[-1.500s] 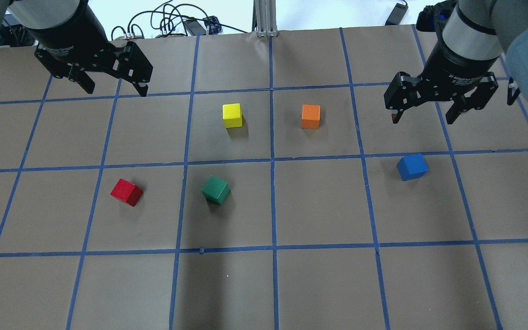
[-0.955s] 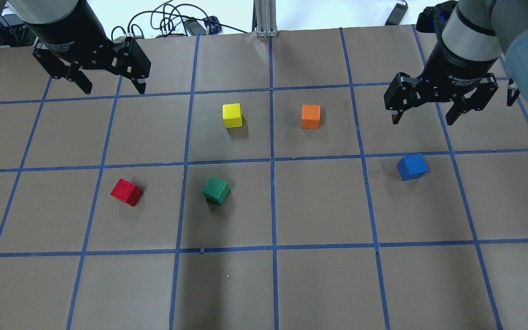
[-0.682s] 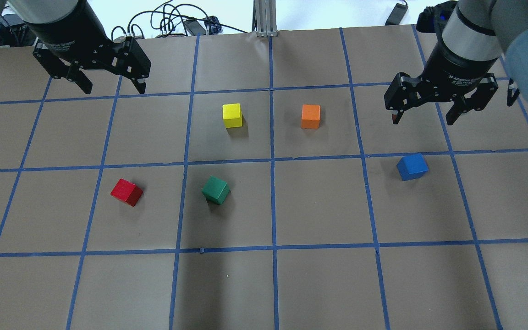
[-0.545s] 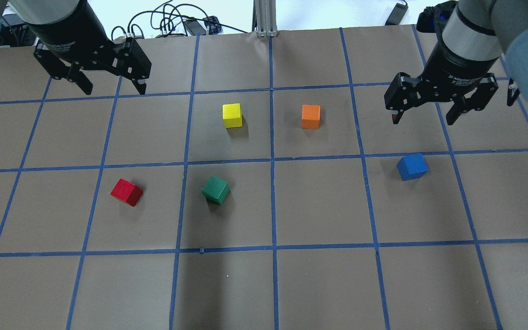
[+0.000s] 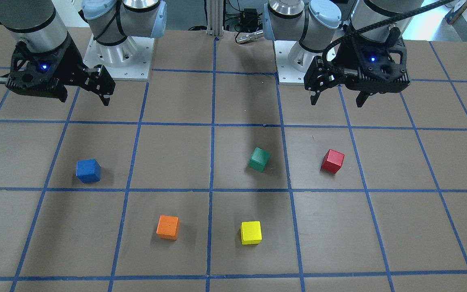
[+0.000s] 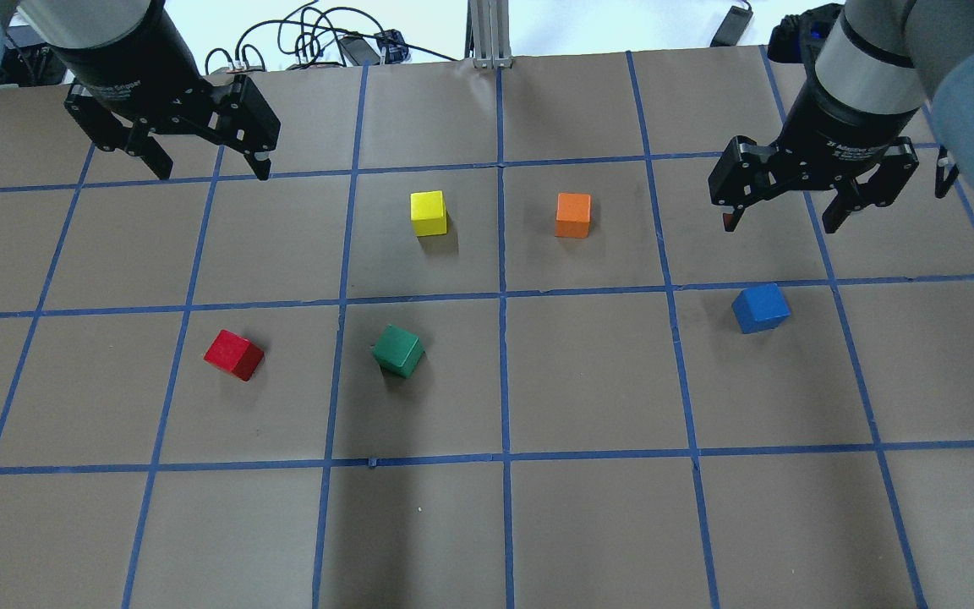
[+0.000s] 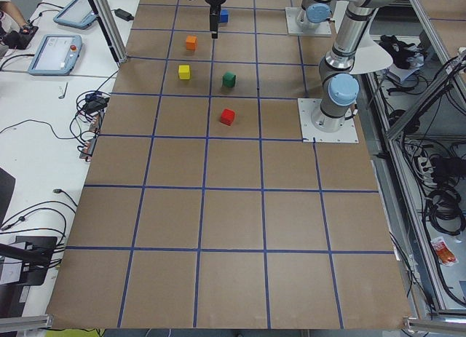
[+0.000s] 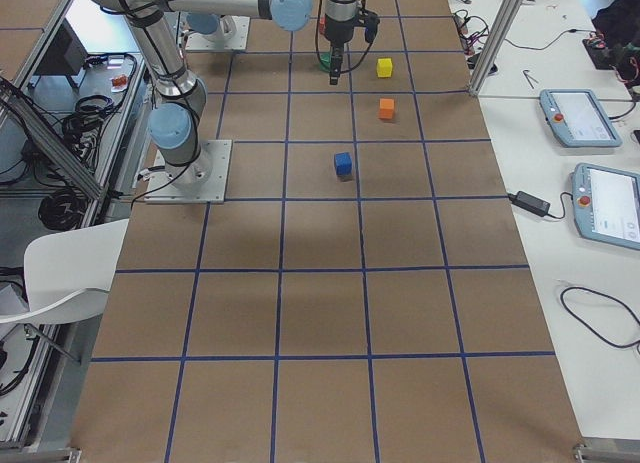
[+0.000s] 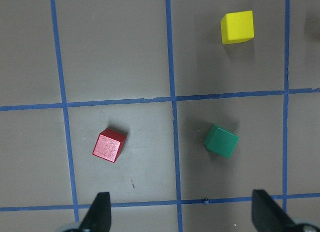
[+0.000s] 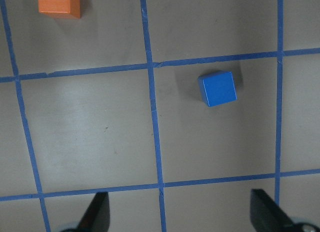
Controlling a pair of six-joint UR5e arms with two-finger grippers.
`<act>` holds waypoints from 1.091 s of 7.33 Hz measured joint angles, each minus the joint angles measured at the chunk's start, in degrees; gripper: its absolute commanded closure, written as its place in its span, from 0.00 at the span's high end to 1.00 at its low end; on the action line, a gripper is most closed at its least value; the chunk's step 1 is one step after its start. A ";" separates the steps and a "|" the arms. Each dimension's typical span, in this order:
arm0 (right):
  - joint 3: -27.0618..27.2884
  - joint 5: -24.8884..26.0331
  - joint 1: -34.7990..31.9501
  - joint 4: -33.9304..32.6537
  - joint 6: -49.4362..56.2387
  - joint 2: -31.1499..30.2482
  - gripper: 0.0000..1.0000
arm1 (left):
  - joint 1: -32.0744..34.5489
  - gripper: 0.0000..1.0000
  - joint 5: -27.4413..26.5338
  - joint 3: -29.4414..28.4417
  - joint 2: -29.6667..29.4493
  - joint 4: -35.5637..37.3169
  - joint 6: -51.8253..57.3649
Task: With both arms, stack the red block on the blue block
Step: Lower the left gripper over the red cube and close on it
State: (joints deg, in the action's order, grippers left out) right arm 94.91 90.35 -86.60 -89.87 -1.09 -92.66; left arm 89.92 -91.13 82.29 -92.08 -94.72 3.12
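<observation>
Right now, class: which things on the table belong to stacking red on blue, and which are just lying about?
In the job: small solid red cube, small solid blue cube, left gripper, right gripper (both open).
Lying about: small solid green cube, small solid yellow cube, small solid orange cube.

Watch your left gripper (image 6: pixel 214 173): it holds practically still, well clear of the red block (image 6: pixel 234 354).

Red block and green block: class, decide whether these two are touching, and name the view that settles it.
Apart. The overhead exterior view shows the red block and the green block in neighbouring grid squares, with a blue tape line running between them.
</observation>
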 measured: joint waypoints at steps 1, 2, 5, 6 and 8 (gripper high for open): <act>0.00 0.00 0.01 0.05 0.02 0.01 1.00 | -0.04 1.00 0.04 0.22 0.02 -0.33 0.72; 0.01 0.00 0.02 0.10 0.05 0.00 1.00 | -0.40 1.00 -0.02 0.89 0.09 -0.45 3.10; 0.07 0.00 0.03 0.13 0.12 -0.01 1.00 | -7.58 1.00 0.31 7.01 -0.59 1.57 11.35; 0.40 0.02 0.03 0.12 0.12 -0.16 1.00 | -9.15 1.00 0.43 10.39 -1.28 5.22 13.58; 2.62 0.08 0.02 -0.31 0.36 -1.30 1.00 | -10.27 1.00 0.26 18.36 -3.04 15.95 17.91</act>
State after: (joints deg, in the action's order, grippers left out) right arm 97.53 90.43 -86.57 -90.18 -0.73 -93.96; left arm 79.65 -90.87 100.65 -95.11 -78.77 21.03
